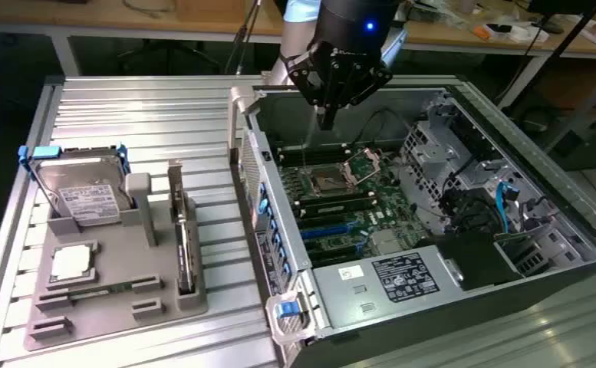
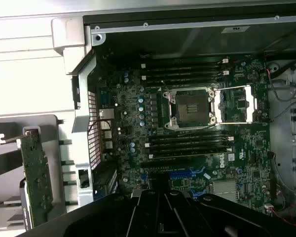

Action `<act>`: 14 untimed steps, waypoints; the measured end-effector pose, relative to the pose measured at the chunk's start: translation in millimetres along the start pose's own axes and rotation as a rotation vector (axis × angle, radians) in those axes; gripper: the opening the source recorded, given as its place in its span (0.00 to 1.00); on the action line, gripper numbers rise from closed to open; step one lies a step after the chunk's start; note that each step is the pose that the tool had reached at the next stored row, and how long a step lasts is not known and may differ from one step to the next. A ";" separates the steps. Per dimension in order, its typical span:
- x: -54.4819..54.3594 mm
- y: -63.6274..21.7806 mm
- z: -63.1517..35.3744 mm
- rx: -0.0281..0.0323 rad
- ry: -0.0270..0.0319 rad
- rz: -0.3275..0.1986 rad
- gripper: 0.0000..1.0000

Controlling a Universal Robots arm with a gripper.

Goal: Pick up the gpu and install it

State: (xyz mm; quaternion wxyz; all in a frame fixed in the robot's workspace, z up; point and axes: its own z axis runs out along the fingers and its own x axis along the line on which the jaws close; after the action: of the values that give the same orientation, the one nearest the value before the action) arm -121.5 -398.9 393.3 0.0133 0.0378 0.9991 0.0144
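Gray rack [image 1: 113, 322], thin upright gpu [image 1: 183, 238] edge-on

Can't see fan face of gpu [image 1: 183, 238]: edge-on in grey holder [image 1: 103, 318]. Can't read label print on hard drive [image 1: 83, 195] or power supply [image 1: 405, 276], too small. Loses arm [image 1: 344, 23] past exterior view's top edge. Shows gripper [image 2: 163, 197] in wrist view as dark blur, cropped by frame edge.
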 end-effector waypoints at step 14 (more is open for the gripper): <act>4.9 -0.4 -0.1 0.0018 -0.0001 0.000 0.11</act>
State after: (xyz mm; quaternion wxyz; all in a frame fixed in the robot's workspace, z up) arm -126.4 -399.0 393.3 0.0134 0.0377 0.9991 0.0135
